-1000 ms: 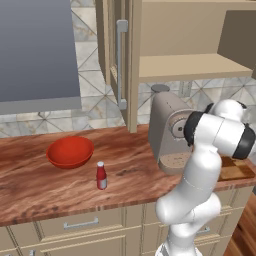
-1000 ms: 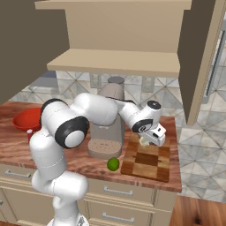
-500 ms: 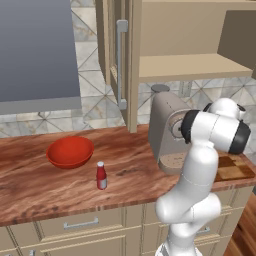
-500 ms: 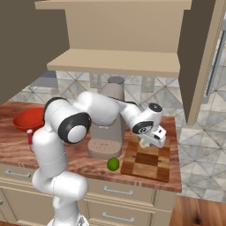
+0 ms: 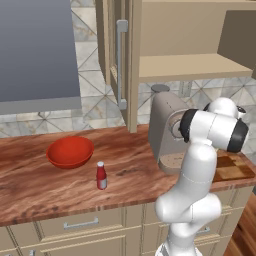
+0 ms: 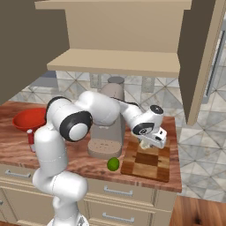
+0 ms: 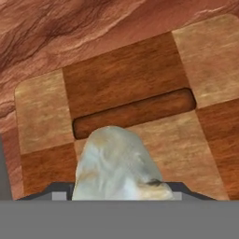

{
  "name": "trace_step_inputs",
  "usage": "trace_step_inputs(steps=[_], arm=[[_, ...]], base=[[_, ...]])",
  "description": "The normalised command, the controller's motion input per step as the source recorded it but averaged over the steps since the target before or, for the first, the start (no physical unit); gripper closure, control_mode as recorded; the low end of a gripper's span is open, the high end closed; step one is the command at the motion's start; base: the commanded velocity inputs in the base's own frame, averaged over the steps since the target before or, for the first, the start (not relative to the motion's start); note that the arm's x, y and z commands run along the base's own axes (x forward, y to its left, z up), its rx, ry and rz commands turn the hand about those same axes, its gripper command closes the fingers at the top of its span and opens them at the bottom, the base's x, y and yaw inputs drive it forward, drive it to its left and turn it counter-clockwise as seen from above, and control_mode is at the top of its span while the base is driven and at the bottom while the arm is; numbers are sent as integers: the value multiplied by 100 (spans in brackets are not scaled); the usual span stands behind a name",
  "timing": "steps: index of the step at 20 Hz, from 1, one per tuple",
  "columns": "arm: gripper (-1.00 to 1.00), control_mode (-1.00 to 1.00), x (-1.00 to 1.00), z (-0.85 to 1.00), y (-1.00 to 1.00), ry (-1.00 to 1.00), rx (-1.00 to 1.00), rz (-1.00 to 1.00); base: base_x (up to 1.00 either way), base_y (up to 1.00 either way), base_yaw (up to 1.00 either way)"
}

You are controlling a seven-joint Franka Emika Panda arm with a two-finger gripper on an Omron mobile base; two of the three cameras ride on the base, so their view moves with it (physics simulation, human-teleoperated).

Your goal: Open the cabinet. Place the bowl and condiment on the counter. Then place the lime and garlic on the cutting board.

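One garlic (image 7: 116,163) pinched in my half-open gripper (image 6: 152,142) above the cutting board (image 6: 148,164); light, lumpy, papery, so I'd hold across its belly, gently.

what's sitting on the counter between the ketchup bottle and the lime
The grey coffee machine stands between the ketchup bottle and the lime, seen in the right base view; otherwise bare counter.
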Motion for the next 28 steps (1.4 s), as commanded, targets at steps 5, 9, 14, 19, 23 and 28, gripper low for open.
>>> trace_step_inputs(steps=[5, 9, 14, 19, 23, 28], arm=[[-100, -100, 0, -2, 0, 0, 0, 4], [-100, -100, 0, 2, 0, 0, -1, 3], [-100, -100, -15, 53, 1, -4, -4, 0], [-100, -100, -28, 67, 2, -7, -7, -3], [-100, -100, -62, 37, 0, -5, -6, -8], [-100, -100, -98, 17, 0, -11, -3, -13]], base=[[0, 0, 0], [0, 0, 0], [0, 0, 0], [0, 0, 0], [0, 0, 0], [0, 0, 0]])
